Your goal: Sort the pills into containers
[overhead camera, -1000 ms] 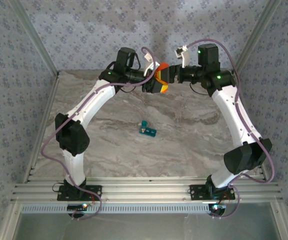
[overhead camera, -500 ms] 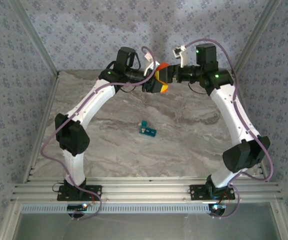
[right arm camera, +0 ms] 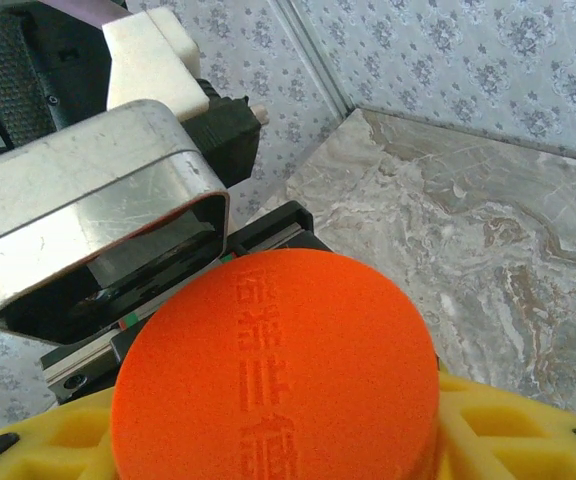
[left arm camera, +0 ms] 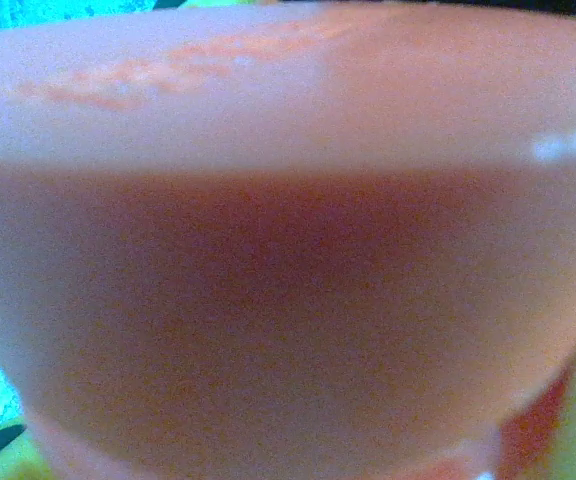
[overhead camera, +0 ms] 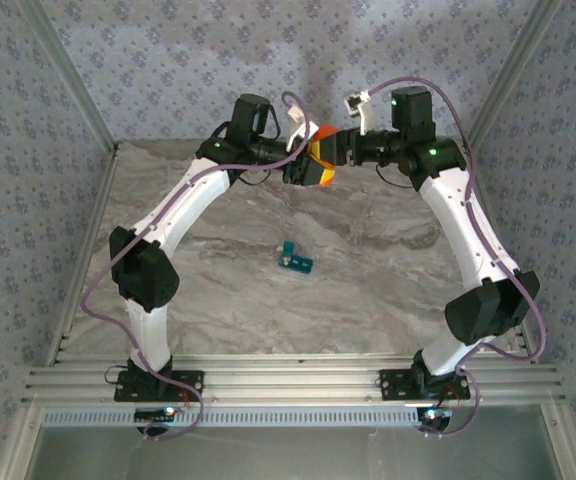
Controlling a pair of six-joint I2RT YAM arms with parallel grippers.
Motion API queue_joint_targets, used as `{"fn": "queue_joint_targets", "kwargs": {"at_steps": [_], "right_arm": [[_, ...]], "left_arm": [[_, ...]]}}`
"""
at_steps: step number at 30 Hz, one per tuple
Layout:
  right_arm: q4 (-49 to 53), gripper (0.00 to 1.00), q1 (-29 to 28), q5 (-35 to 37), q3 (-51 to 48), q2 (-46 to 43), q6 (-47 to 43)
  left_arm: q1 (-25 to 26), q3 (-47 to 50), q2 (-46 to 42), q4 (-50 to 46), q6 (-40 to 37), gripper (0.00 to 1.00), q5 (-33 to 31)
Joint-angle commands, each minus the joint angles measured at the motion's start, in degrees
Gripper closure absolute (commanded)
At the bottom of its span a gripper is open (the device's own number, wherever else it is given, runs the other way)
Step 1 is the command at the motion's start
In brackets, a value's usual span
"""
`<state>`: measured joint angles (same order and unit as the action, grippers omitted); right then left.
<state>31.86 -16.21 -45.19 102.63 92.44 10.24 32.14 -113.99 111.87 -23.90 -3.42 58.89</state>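
Above the far counter [overhead camera: 388, 215] the left gripper [overhead camera: 305, 168] pinches the bottle [overhead camera: 321, 172], the right gripper [overhead camera: 328, 150] straddles its cap [right arm camera: 278, 370], grip unclear, and the pill box [overhead camera: 295, 261] lies mid-counter.

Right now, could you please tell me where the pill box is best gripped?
Probably from above, jaws across its narrow width near the right end: the pill box lies flat on the table, long and slim, and what looks like a raised lid stands at its left end.
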Motion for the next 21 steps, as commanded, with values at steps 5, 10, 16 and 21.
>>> {"fn": "queue_joint_targets", "kwargs": {"at_steps": [5,10,16,21], "right_arm": [[-7.4,0.65,1.9,5.5,-4.5,-3.0,5.5],[-9.7,0.65,3.2,9.9,-7.7,-4.6,7.1],[-10.1,0.65,5.0,15.5,-12.9,-6.1,7.4],[-13.2,0.65,5.4,21.8,-21.8,-8.9,5.8]], "left_arm": [[0.7,0.4,-1.9,0.7,-4.8,0.07,-1.8],[0.6,5.7,-5.0,1.0,-7.2,0.01,-3.7],[-0.4,12.4,-10.4,2.8,-6.9,0.01,-7.4],[-1.7,20.1,-16.3,7.7,-4.4,0.01,-15.1]]}}
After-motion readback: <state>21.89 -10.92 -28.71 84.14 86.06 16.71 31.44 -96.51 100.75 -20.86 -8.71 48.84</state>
